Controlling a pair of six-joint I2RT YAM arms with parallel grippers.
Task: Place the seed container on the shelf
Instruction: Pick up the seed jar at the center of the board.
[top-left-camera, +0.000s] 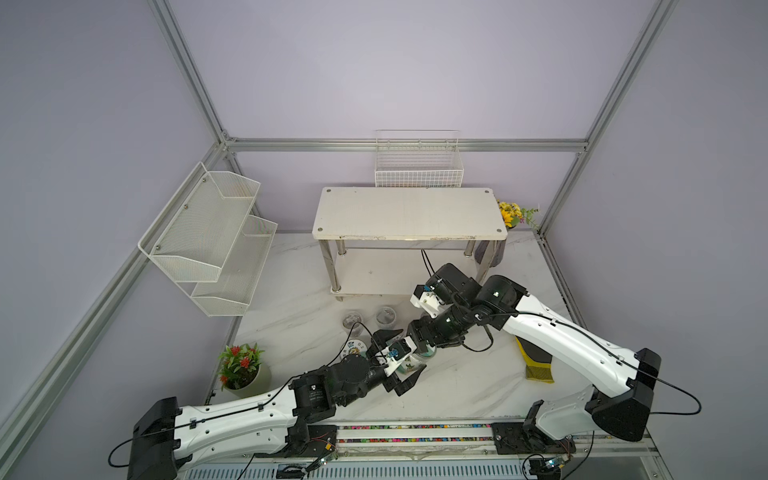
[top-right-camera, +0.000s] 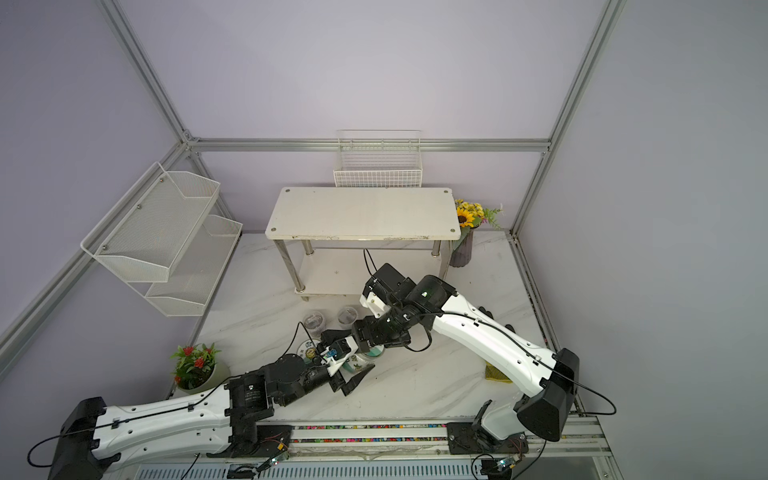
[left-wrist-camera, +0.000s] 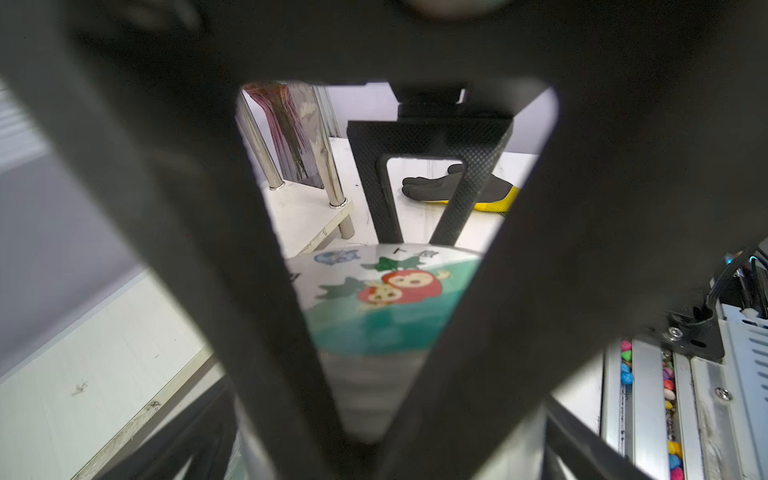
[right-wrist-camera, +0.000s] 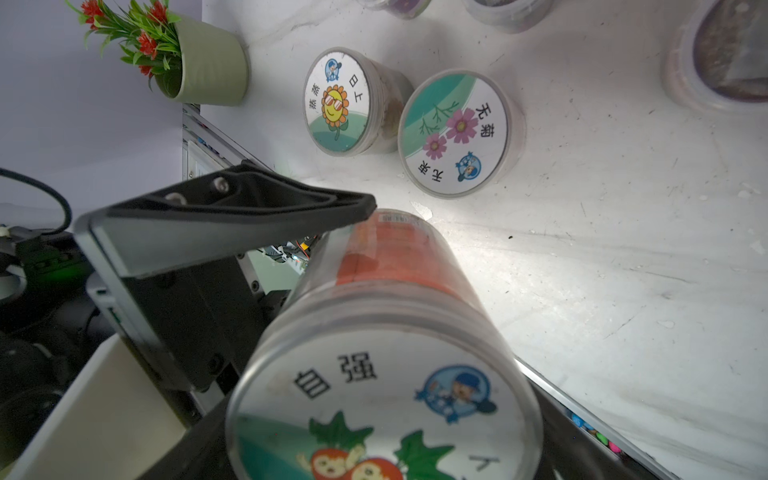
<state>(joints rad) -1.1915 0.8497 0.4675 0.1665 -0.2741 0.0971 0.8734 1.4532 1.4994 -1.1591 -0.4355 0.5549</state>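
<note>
The seed container (right-wrist-camera: 386, 390), a clear cylinder with a tomato-cartoon lid, lies tilted above the marble tabletop in front of the shelf. In both top views only part of the container (top-left-camera: 409, 366) shows under the wrists. My right gripper (top-left-camera: 422, 356) reaches in from the right and is shut on its lid end. My left gripper (top-left-camera: 413, 350) stands wide open around the container's body; one finger (right-wrist-camera: 232, 216) lies beside it, apart. The shelf (top-left-camera: 409, 214) (top-right-camera: 363, 214), white boards on shiny legs, stands behind with both boards bare.
Two more labelled seed tubs (right-wrist-camera: 336, 102) (right-wrist-camera: 455, 133) and two clear cups (top-left-camera: 352, 320) (top-left-camera: 385, 316) stand close by on the left. A potted red plant (top-left-camera: 243, 370), a black-yellow glove (top-left-camera: 536, 361), a sunflower vase (top-right-camera: 465, 245), a mesh wall rack (top-left-camera: 208, 232) and a wire basket (top-left-camera: 417, 166) surround the area.
</note>
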